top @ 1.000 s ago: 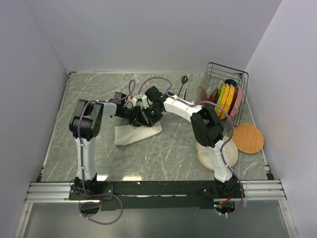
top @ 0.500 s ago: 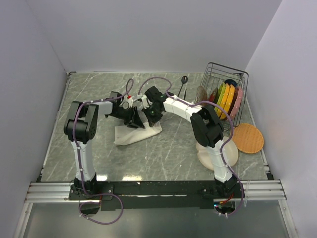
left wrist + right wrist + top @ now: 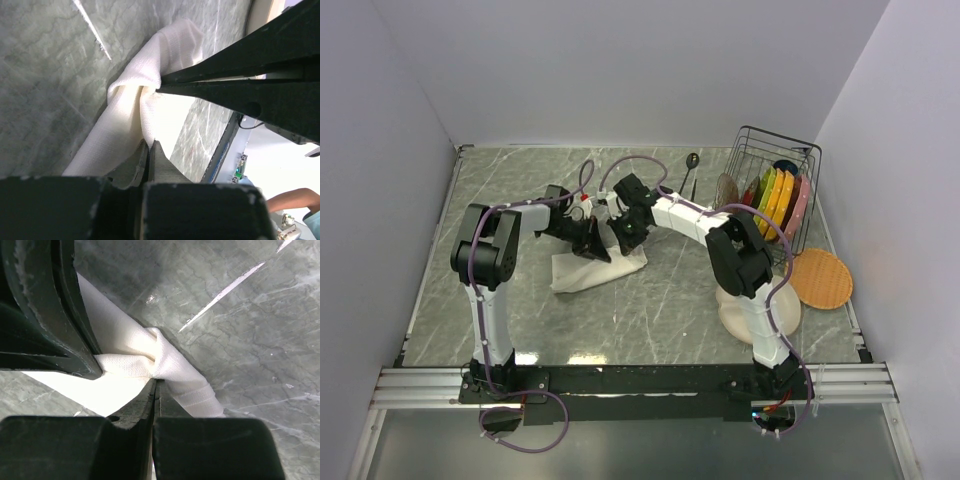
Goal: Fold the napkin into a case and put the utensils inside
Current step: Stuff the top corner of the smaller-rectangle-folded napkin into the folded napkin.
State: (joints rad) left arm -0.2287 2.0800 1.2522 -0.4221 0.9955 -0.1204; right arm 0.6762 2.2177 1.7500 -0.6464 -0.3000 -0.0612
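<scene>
The cream-white napkin (image 3: 588,272) lies crumpled on the grey marble table, with its far edge lifted. My left gripper (image 3: 597,246) and right gripper (image 3: 621,237) meet over that edge, close together. In the left wrist view the left gripper (image 3: 150,143) is shut on a pinched fold of the napkin (image 3: 145,85), and the other gripper's fingers (image 3: 240,75) cross just above it. In the right wrist view the right gripper (image 3: 155,382) is shut on a bunched fold of the napkin (image 3: 170,367). A dark spoon (image 3: 690,168) lies at the back by the rack. I see no fork.
A wire rack (image 3: 798,160) with several colourful plates stands at the back right. A round orange plate (image 3: 821,278) lies in front of it. A beige plate (image 3: 782,315) sits partly under the right arm. Walls close in the table on three sides.
The left arm's elbow has swung to the left, and of the two grippers only the left has shifted slightly over the napkin's far edge. The right stays pinched on the cloth and the left has just closed on it; the cloth has barely moved.
</scene>
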